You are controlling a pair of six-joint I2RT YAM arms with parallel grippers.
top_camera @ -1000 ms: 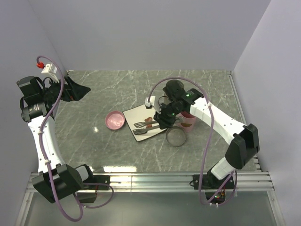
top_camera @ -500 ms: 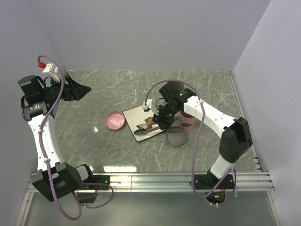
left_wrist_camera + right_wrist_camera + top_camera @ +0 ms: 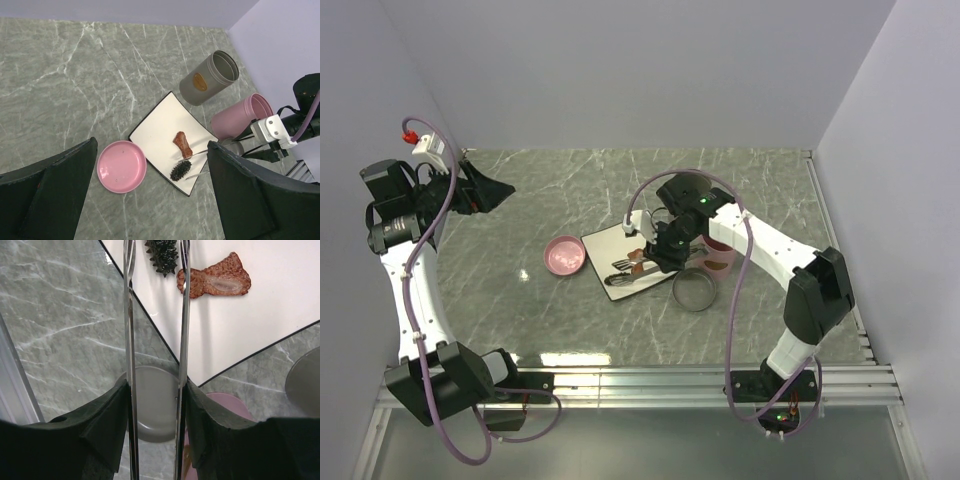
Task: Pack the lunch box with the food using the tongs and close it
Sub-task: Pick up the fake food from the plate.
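My right gripper point(image 3: 156, 390) point(image 3: 665, 254) is part closed on the thin silver tongs point(image 3: 184, 315), gripping both arms near the joined end. The tongs' arms stand apart over the white plate point(image 3: 250, 325). The dark brown spiky oblong point(image 3: 162, 255) lies between their tips, and the reddish-brown flat piece point(image 3: 215, 280) lies just beside one tip. The lunch box stands open as a pink tub point(image 3: 242, 117) right of the plate and a grey tub point(image 3: 210, 77) behind the plate to the right. My left gripper point(image 3: 152, 150) point(image 3: 485, 192) hangs open and empty, high at the far left.
A pink lid point(image 3: 121, 166) lies on the marble table left of the plate. A grey lid point(image 3: 694, 290) lies near the plate's front right corner, under my right wrist. White walls close the table point(image 3: 520, 300) at the back and both sides.
My right gripper has come down a little with the tongs, bringing their tips lower over the plate. The left arm has stayed still.
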